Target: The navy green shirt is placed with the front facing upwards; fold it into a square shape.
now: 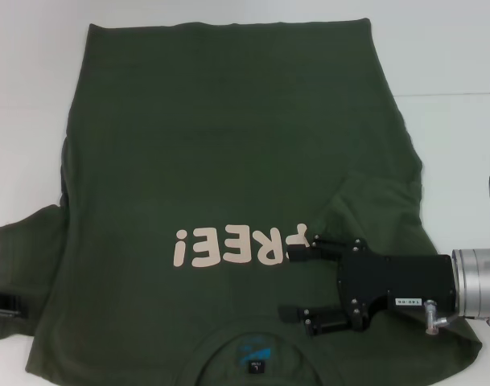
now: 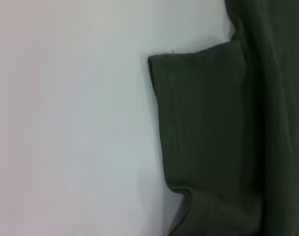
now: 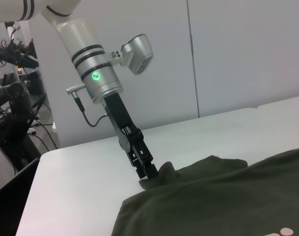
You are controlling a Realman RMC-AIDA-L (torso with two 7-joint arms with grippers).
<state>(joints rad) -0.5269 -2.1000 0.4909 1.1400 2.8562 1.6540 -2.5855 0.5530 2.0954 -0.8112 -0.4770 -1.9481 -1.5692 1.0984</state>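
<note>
The navy green shirt (image 1: 228, 161) lies spread front-up on the white tabletop (image 1: 454, 64), lettering "FREE!" (image 1: 240, 245) upside down in the head view, collar with blue print and small tag (image 1: 257, 366) at the near edge.

Right gripper (image 1: 297, 285) is over the shirt's chest, arm reaching in from the robot's right. Fingers spread wide: one fingertip (image 1: 297, 253) sits at the end of the lettering, the other (image 1: 291, 312) closer to the collar. Nothing is held between them. The right-side sleeve is folded in over the body, with a crease running just beyond the gripper and the fold under its black housing.

Left gripper (image 3: 148, 173) is at the sleeve on the shirt's far side from the right gripper, at the near-left shirt edge. In the right wrist view it is angled down with fingertips apart on a raised bunch of sleeve fabric. The left wrist view shows the sleeve (image 2: 203, 118) flat on the tabletop, own fingers out of view.
</note>
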